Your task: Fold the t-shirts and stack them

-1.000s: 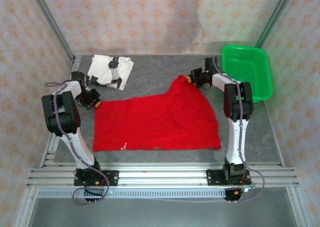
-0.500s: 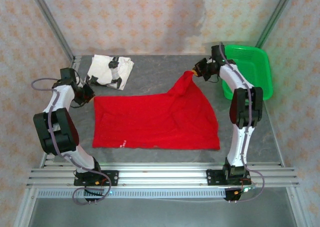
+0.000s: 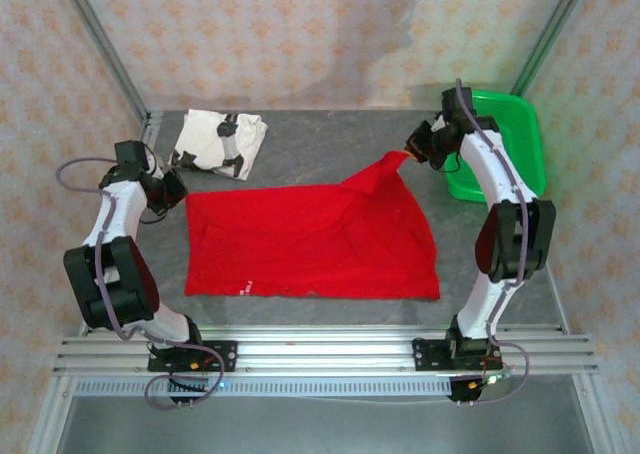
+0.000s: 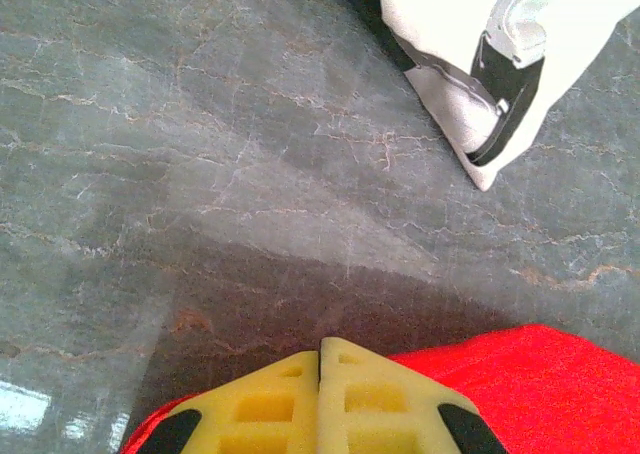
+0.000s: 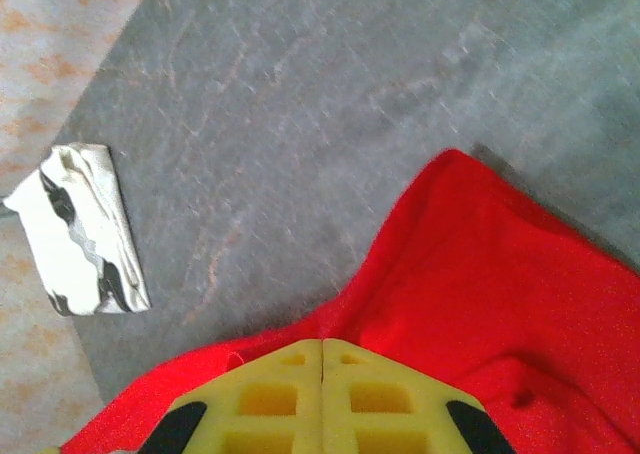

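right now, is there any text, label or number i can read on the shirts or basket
No readable text anywhere.
red t-shirt: small white mark by its near hem, too small to read.
white t-shirt: black markings, no legible letters.
green basket: no text shows.

I see a bright red t-shirt (image 3: pixel 310 244), a white t-shirt (image 3: pixel 220 141) with black markings, a green basket (image 3: pixel 515 139), and a grey tabletop (image 3: pixel 320 139) with pale veins.
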Controlling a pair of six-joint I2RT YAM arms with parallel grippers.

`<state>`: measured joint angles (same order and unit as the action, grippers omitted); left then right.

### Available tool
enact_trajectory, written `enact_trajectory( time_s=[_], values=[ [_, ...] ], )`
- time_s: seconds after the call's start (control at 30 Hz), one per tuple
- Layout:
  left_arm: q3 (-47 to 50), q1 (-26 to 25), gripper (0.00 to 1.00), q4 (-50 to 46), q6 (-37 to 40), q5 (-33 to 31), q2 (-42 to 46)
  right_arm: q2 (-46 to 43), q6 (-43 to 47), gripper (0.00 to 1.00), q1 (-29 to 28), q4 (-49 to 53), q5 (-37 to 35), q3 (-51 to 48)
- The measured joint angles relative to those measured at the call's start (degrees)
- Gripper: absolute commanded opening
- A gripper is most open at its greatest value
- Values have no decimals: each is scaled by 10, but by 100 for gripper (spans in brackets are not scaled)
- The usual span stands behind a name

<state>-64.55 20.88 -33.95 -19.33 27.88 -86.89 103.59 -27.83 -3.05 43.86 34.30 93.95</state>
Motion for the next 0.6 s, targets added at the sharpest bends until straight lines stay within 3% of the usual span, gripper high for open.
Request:
enact_trajectory(
  time_s=[0.6],
  values=[
    [75, 21, 0, -32, 10, -27, 132, -215, -46, 0, 33, -33, 26, -270]
  ],
)
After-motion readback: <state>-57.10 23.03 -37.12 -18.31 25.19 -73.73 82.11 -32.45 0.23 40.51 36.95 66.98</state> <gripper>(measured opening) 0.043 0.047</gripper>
